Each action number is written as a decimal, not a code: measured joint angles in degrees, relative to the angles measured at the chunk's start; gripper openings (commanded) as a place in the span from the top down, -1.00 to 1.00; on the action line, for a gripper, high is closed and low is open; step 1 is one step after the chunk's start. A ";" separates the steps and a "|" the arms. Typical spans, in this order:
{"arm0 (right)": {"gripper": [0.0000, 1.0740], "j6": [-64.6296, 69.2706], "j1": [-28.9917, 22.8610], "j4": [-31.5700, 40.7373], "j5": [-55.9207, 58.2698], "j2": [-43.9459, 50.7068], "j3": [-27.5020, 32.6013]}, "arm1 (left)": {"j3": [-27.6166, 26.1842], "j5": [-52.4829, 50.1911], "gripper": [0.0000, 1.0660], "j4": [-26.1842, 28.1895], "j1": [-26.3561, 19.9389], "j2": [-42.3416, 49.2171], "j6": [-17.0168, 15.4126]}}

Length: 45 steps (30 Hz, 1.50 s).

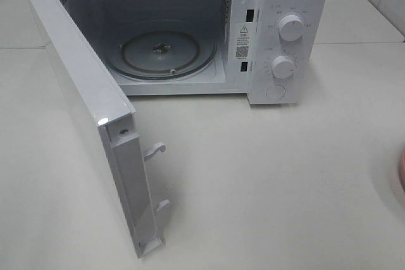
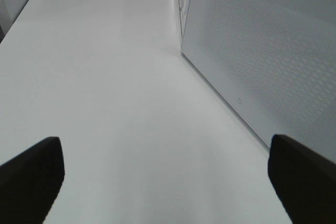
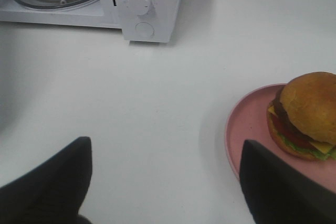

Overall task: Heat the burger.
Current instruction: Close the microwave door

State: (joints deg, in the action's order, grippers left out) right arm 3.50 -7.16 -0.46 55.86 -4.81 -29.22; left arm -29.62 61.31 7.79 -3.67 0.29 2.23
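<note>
- Both claws stand spread with nothing between their fingers: the left gripper (image 2: 165, 182) shows two dark fingertips wide apart over bare white table (image 1: 266, 175), and the right gripper (image 3: 165, 182) shows a somewhat narrower gap.
- Beside the left gripper stands the outer face of the microwave door (image 2: 262, 61), a pale panel with a fine dotted mesh, close to one fingertip but not touching it.
- On the pink plate (image 3: 247, 129) sits the burger (image 3: 307, 114), with its golden-brown bun, dark patty, red slice, cheese and green leaf showing; it rests toward the plate's far side from the gripper gap.
- One finger (image 3: 283, 187) of the right gripper overlaps the plate's near rim in the wrist view; contact cannot be told.
- From the high camera, only a sliver of the plate shows at the right edge of the table, well apart from the microwave (image 1: 190, 30).
- Its door (image 1: 88, 118) is swung wide open, and the glass turntable (image 1: 161, 55) inside lies bare.
- Two white knobs (image 1: 290, 28) and a round button sit on the control panel.
</note>
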 measured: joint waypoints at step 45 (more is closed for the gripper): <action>-0.41 0.86 2.01 -0.11 -0.11 4.98 1.03 | 0.00 0.00 -0.83 0.00 0.00 0.00 0.00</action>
State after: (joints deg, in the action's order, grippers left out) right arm 4.35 -5.16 -0.57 55.75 0.17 -28.19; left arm -29.62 61.31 7.79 -3.67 0.29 2.23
